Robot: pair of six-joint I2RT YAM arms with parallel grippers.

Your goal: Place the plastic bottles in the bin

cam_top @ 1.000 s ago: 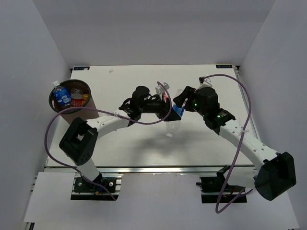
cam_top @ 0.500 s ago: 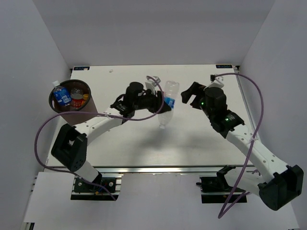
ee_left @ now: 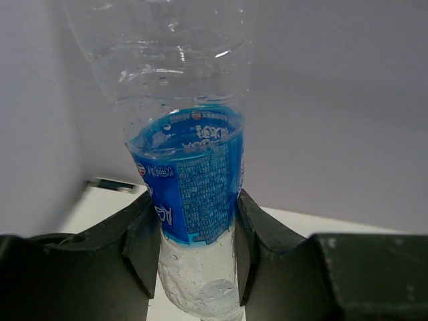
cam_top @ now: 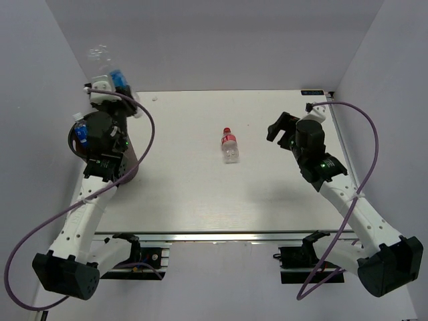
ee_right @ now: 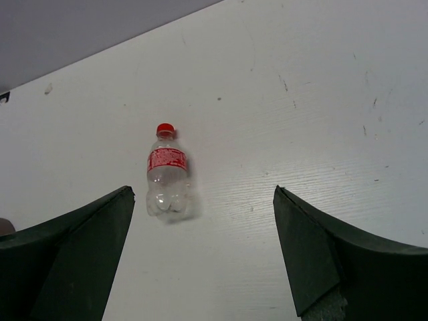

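White walls box in the table (cam_top: pixel 187 194). Your left gripper (ee_left: pixel 194 231) pinches the blue-label bottle (ee_left: pixel 194 167) above the bin (cam_top: pixel 71 142) at far left, poised for a drop. Your right gripper (ee_right: pixel 202 194) is spread, facing the red-label bottle (ee_right: pixel 167 172) lying mid-table.

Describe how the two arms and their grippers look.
The left arm and right arm have white links, black joint housings and black bases. A purple cable loops along each. The right gripper has broad, dark wedge fingers; the left gripper's look alike.
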